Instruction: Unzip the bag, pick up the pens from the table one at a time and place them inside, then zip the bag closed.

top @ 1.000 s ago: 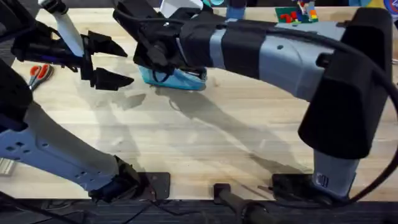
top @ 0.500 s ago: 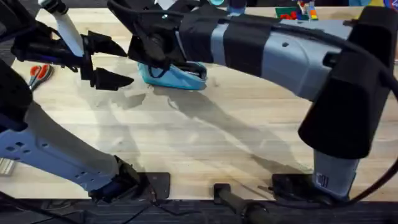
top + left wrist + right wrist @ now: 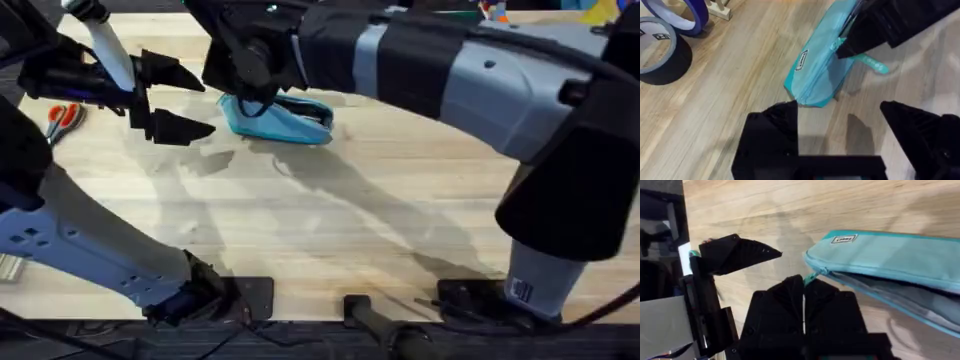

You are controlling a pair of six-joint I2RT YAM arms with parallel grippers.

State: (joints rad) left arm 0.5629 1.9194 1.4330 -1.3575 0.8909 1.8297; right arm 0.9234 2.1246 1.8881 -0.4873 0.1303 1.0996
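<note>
The light blue bag (image 3: 290, 120) lies on the table (image 3: 330, 220) at the far middle, and a grey gap shows along its zipper line (image 3: 890, 287). My right gripper (image 3: 243, 92) reaches across to the bag's left end. Its fingers (image 3: 790, 305) are shut on the teal zipper pull (image 3: 811, 277) at that end. My left gripper (image 3: 172, 98) hovers open just left of the bag (image 3: 817, 70), fingers (image 3: 772, 135) wide apart and holding nothing. The pens are out of view.
Orange-handled scissors (image 3: 62, 118) lie at the table's left edge. A black tape roll (image 3: 660, 50) and a blue one (image 3: 682, 12) sit beyond the bag. The right arm (image 3: 450, 80) spans the far half of the table.
The right arm has shifted toward the far side, uncovering more of the bag. The left arm has not moved.
</note>
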